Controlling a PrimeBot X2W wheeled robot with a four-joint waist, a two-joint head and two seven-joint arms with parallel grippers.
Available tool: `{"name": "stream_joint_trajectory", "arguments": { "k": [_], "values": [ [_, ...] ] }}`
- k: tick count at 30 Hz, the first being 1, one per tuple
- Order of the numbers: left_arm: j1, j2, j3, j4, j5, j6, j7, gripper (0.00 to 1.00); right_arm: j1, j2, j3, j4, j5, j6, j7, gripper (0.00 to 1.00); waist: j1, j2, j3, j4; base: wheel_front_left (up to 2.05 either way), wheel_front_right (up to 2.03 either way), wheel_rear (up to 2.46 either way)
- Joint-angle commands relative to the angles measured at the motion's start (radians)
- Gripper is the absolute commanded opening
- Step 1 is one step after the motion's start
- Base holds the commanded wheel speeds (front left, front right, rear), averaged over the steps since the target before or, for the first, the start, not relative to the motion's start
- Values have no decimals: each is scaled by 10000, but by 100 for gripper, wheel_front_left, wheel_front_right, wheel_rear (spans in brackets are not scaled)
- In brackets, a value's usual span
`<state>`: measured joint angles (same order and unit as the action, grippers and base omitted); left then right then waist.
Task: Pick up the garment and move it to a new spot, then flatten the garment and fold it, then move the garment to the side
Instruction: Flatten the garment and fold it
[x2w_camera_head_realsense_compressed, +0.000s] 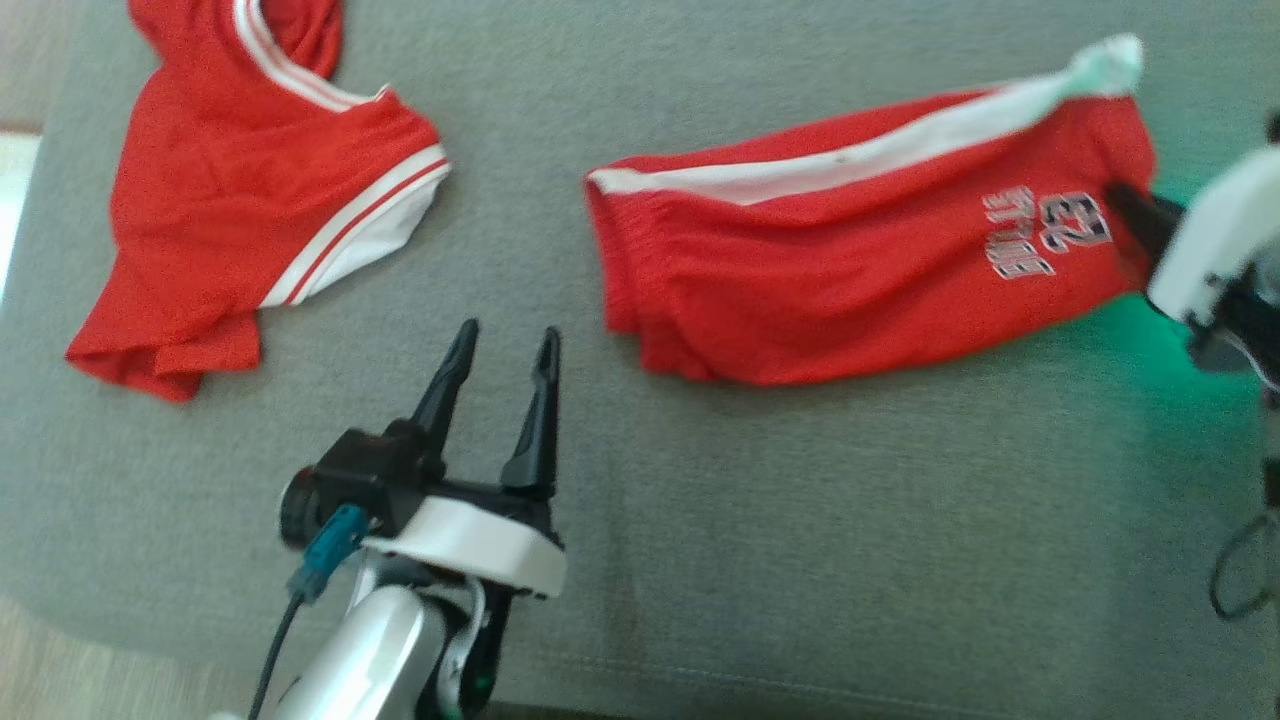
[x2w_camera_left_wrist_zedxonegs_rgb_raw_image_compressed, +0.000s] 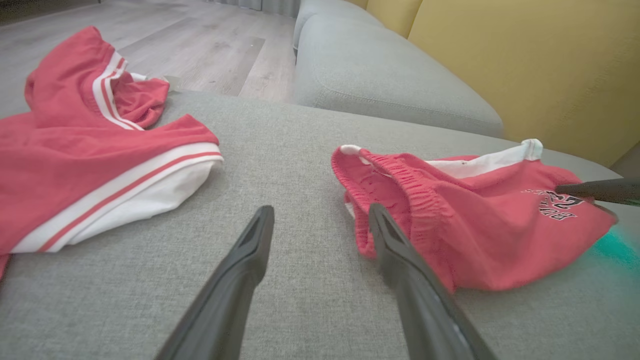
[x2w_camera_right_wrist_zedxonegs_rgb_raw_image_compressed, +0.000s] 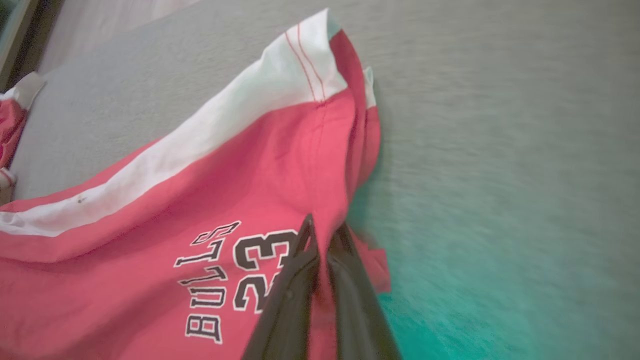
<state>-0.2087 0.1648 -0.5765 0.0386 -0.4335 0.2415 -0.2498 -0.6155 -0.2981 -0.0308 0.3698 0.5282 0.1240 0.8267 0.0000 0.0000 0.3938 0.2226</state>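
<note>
The garment, a pair of red shorts (x2w_camera_head_realsense_compressed: 850, 260) with a white side stripe and a "BULLS 23" print, is stretched out over the grey cushion. My right gripper (x2w_camera_head_realsense_compressed: 1135, 205) is shut on the shorts' hem beside the print, with red cloth pinched between its fingers (x2w_camera_right_wrist_zedxonegs_rgb_raw_image_compressed: 325, 240). One of its dark fingers (x2w_camera_left_wrist_zedxonegs_rgb_raw_image_compressed: 600, 190) reaches in over the shorts (x2w_camera_left_wrist_zedxonegs_rgb_raw_image_compressed: 490, 240) in the left wrist view. My left gripper (x2w_camera_head_realsense_compressed: 507, 335) stands open and holds nothing, hovering over bare cushion just left of the elastic waistband (x2w_camera_left_wrist_zedxonegs_rgb_raw_image_compressed: 400, 175).
A red jersey (x2w_camera_head_realsense_compressed: 230, 200) with white trim lies crumpled at the far left of the cushion (x2w_camera_head_realsense_compressed: 800, 520). Beyond it are a second grey cushion (x2w_camera_left_wrist_zedxonegs_rgb_raw_image_compressed: 380, 75), wooden floor (x2w_camera_left_wrist_zedxonegs_rgb_raw_image_compressed: 200, 45) and a yellow sofa backrest. A green glow tints the cushion near my right wrist.
</note>
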Motion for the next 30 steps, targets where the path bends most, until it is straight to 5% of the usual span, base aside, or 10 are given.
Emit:
{"name": "stream_joint_trajectory", "arguments": {
  "k": [1, 12, 21, 30],
  "values": [
    [65, 238, 503, -358, 137, -64, -119, 100, 245, -146, -211, -524, 134, 67, -90, 0, 0, 0, -359, -379, 0, 0, 0],
    [874, 63, 1287, -360, 723, -463, -120, 100, 1384, -181, -2695, -1621, -347, 67, -460, 0, 0, 0, -800, -693, 0, 0, 0],
    [1129, -551, 1614, -46, 993, -885, -120, 100, 1354, 1493, -167, -4052, 192, 67, 297, 0, 0, 0, -1024, -422, 0, 0, 0],
    [1109, -914, 1696, 313, 1195, -1251, -120, 100, 1410, 2439, 1619, -2597, -459, 67, -677, 0, 0, 0, -1153, 19, 0, 0, 0]
  ]
}}
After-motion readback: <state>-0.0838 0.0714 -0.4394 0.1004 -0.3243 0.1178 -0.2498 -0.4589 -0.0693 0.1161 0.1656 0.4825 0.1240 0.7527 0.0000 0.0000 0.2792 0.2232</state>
